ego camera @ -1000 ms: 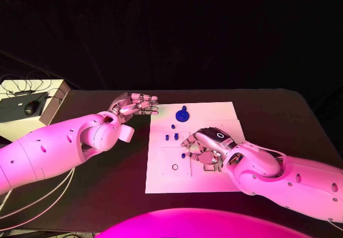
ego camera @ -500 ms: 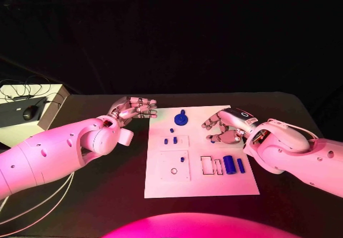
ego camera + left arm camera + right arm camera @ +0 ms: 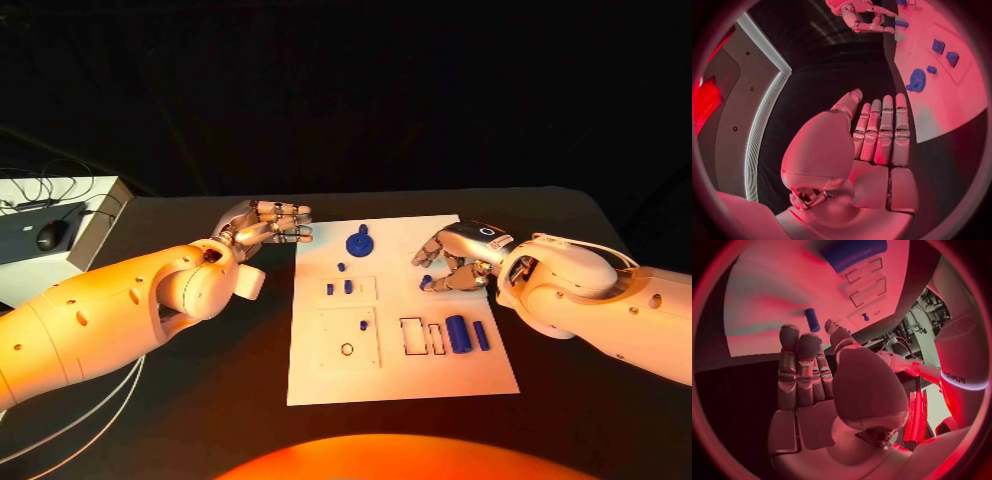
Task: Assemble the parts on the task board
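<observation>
**Both hands off the board, parts lying loose**

Seen from the head camera, the task board [image 3: 397, 370], a flat white rectangle, lies in the middle of the black table [image 3: 577, 230] with its long axis running away from the robot. A blue gear-shaped part [image 3: 361, 240] sits near the board's far edge. Toward the right side a thick blue cylinder [image 3: 459, 334] and a thinner blue bar [image 3: 482, 335] lie side by side, both with their long axes pointing away from the robot, just beside two empty rectangular slots [image 3: 414, 335]. The right hand [image 3: 454, 262] hovers over the board's right edge, fingers curled inward; a small blue piece [image 3: 427, 284] shows at its fingertips, but whether it is pinched cannot be told. The left hand [image 3: 271, 220] sits just off the board's far left corner, fingers straight and together, holding nothing.

From the left wrist, the left hand's smooth silver fingers [image 3: 886, 132] lie straight and pressed side by side above the dark table, apart from the board; the gear [image 3: 916, 80] lies flat on the white surface.

From the right wrist, the right hand's fingers [image 3: 801, 365] stand close together, with a short blue cylinder [image 3: 812, 320] just past their tips over the board; contact is unclear.
</observation>
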Robot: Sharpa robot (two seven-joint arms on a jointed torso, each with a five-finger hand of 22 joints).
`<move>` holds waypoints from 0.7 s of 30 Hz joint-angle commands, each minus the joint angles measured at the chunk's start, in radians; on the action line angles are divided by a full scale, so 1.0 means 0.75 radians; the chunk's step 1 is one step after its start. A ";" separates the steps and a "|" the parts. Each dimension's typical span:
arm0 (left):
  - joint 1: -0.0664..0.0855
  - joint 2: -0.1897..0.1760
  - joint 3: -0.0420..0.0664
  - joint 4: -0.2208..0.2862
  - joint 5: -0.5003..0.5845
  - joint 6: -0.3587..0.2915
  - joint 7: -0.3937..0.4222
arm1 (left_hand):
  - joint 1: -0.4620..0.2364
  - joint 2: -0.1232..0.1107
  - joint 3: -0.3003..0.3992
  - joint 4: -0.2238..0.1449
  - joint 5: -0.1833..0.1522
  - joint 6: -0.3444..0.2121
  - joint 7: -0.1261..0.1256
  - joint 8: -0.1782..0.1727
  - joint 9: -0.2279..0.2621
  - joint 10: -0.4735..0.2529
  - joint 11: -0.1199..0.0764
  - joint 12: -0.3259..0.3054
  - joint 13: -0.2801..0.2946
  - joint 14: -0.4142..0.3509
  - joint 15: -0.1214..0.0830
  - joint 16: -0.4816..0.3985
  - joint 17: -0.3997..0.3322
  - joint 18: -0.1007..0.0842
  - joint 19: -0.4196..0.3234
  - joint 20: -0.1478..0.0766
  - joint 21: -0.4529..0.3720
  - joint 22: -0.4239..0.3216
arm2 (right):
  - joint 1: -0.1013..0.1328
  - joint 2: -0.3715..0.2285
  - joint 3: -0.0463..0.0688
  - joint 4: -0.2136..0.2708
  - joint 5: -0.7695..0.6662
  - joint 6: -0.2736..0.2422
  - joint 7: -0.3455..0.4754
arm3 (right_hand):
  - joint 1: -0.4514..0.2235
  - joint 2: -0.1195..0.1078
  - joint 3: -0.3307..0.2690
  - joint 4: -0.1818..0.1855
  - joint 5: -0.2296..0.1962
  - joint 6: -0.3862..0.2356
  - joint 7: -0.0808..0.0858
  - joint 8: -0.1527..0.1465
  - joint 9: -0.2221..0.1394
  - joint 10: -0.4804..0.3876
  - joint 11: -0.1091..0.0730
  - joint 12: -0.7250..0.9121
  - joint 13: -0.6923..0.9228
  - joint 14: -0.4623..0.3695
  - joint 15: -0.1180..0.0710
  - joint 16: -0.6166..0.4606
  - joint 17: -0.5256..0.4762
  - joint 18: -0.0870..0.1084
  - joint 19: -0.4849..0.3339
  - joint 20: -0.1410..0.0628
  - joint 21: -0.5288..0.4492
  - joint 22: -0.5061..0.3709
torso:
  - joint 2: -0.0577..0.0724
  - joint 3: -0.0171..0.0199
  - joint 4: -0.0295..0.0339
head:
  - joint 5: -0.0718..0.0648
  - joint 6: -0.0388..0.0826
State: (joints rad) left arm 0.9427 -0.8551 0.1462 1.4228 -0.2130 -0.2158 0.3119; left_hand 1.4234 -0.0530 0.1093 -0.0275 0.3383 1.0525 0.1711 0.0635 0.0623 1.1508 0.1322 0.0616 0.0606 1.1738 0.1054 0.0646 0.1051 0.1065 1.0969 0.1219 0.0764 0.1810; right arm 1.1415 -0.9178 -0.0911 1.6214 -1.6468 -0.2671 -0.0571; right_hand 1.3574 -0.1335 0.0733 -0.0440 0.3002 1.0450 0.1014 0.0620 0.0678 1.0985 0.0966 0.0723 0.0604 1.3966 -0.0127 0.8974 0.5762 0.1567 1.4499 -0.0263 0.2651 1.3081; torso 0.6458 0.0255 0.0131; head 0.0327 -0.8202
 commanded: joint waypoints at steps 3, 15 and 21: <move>-0.001 0.000 0.001 0.002 -0.007 0.015 0.020 | 0.002 -0.003 0.007 -0.005 -0.004 0.000 -0.001 0.000 0.001 0.000 -0.007 -0.002 -0.001 0.003 -0.003 -0.002 0.002 -0.014 0.003 0.000 0.003 -0.002 | -0.003 0.013 -0.003 -0.015 -0.092 0.076 -0.033 | 0.020 0.011 0.011 0.007 0.006 0.004 -0.008 0.000 0.001 0.003 -0.005 0.008 0.000 0.002 0.004 -0.005 0.000 0.002 0.005 0.007 0.010 0.047 | 0.002 -0.0001 -0.0003 | -0.004 -0.001; -0.001 -0.005 0.001 0.006 -0.007 0.013 0.018 | 0.000 -0.004 0.006 -0.004 -0.004 0.000 -0.001 0.000 0.001 0.000 -0.006 -0.002 -0.001 0.003 -0.003 -0.002 0.002 -0.015 0.003 -0.001 0.004 -0.002 | -0.008 0.034 -0.008 -0.025 -0.114 0.075 -0.066 | -0.002 0.029 0.221 -0.028 -0.033 0.100 0.013 0.003 0.004 0.121 -0.031 -0.005 0.000 0.050 -0.012 -0.005 0.006 -0.001 0.038 0.006 0.158 0.072 | 0.001 -0.0005 0.0004 | -0.002 -0.007; -0.001 -0.008 0.001 0.007 -0.006 0.023 0.017 | -0.003 -0.003 0.006 -0.002 -0.004 0.000 -0.001 0.000 0.001 0.000 -0.006 -0.002 -0.001 0.003 -0.003 -0.002 0.002 -0.015 0.003 -0.001 0.004 -0.002 | -0.011 0.035 -0.010 -0.027 -0.132 0.087 -0.084 | -0.030 0.039 0.302 -0.051 -0.037 0.162 0.005 0.002 0.004 0.181 -0.048 -0.012 0.000 0.056 -0.021 0.004 0.028 -0.017 0.043 -0.003 0.269 0.086 | 0.000 0.0000 0.0005 | -0.003 -0.007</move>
State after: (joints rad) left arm 0.9427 -0.8610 0.1462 1.4253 -0.2133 -0.2159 0.3122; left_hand 1.4234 -0.0530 0.1092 -0.0275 0.3383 1.0526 0.1710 0.0635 0.0623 1.1508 0.1322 0.0616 0.0606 1.1738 0.1054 0.0646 0.1057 0.1064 1.0969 0.1219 0.0764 0.1812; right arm 1.1351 -0.8921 -0.0977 1.6030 -1.7198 -0.2246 -0.1018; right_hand 1.3418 -0.1053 0.2920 -0.0801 0.2730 1.1623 0.1050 0.0619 0.0718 1.2279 0.0611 0.0654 0.0586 1.4331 -0.0233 0.8974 0.5950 0.1543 1.4599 -0.0251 0.4587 1.3078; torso 0.6463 0.0252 0.0134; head 0.0309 -0.8263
